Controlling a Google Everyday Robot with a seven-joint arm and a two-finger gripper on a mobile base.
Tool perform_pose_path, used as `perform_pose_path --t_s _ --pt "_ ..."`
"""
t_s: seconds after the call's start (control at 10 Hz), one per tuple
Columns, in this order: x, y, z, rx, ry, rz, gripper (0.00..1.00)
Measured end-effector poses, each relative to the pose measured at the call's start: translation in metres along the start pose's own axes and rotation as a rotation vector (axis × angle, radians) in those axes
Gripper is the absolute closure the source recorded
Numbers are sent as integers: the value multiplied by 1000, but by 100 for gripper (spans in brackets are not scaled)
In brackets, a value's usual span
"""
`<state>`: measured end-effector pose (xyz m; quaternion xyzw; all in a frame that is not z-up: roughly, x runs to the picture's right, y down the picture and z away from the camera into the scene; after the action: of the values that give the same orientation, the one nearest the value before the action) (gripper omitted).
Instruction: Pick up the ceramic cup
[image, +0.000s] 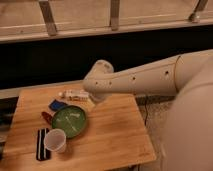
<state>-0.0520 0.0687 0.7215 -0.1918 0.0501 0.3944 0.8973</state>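
The ceramic cup (55, 140) is small, plain white and round, standing upright on the wooden table (115, 132) near its front left, touching the front left edge of the green plate (69, 121). My white arm reaches in from the right across the table's back. My gripper (95, 98) hangs at the arm's end over the back middle of the table, above and to the right of the plate, well away from the cup.
A white wrapped bar (73, 94), a blue packet (58, 105) and a red object (47, 117) lie behind and left of the plate. A black striped object (43, 144) lies left of the cup. A dark wall and railing stand behind the table.
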Motion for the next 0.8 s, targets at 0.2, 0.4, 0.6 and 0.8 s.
perform_pose_path --t_s 0.2,0.4,0.6,0.8 --pt "-10 38 -23 -14 -41 -73 20" --pt "-9 38 -24 -12 -41 -73 20" --pt "-8 36 -23 -12 -38 -69 20" --pt "-9 42 -15 -30 -24 -95 20"
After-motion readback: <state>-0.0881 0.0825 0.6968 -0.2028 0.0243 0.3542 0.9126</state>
